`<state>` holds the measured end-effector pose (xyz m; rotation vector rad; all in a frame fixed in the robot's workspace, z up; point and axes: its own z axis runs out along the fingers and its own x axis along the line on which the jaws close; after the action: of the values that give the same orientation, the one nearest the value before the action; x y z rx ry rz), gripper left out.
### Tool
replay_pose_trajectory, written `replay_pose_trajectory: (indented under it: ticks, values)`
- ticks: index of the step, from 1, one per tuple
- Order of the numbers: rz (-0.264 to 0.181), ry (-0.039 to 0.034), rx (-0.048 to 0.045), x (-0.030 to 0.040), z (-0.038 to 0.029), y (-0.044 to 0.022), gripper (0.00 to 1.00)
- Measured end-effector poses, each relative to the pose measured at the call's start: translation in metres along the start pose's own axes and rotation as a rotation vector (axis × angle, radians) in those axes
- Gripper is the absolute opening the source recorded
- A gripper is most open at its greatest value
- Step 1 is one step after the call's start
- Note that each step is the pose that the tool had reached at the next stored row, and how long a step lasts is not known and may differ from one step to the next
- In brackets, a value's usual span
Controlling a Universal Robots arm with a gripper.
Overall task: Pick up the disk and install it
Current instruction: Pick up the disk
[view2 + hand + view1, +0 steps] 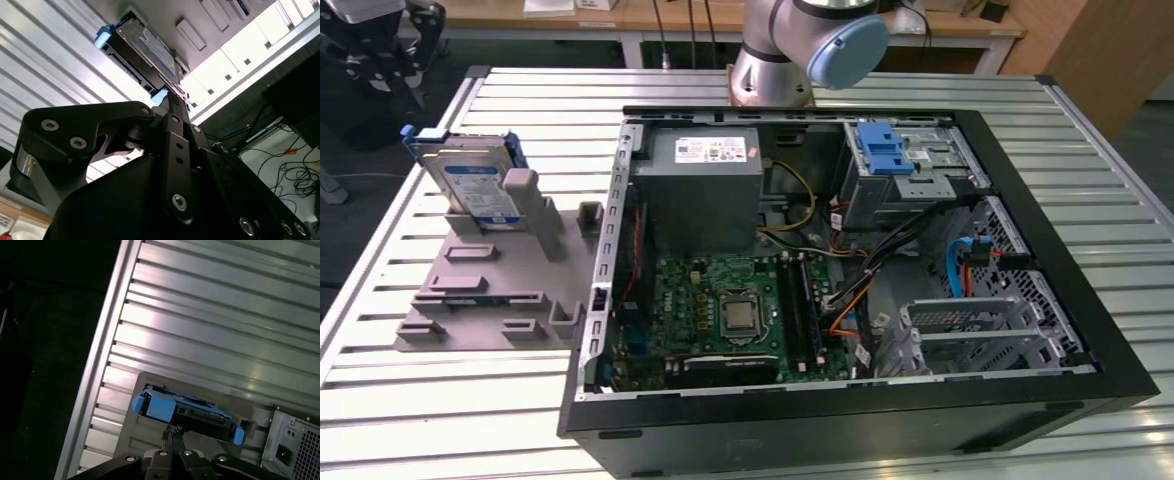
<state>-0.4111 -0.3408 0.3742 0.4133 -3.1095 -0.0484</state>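
The disk (pixel 471 182) is standing on edge in the grey fixture (pixel 480 300), to the exterior view's left of the open computer case (pixel 854 425). The gripper (pixel 172 432), fingers (pixel 168 439) pressed together and empty, is hovering above it, apart. Pickup looks not yet begun; a grasp likely calls for spreading the fingers astride its upper edge.

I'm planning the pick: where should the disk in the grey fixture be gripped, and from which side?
Probably pinch the disk at its free top edge, across both flat faces, coming from above. It stands on edge in the grey fixture, whose posts hem in its lower part.
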Motion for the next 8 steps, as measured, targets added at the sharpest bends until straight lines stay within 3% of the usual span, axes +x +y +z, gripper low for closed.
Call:
replay_pose_trajectory:
  ticks: [5, 8]
  values:
    - [-0.072, 0.0022, 0.0, 0.0, 0.0, 0.0, 0.11]
    - [-0.086, 0.0027, 0.0, 0.0, 0.0, 0.0, 0.11]
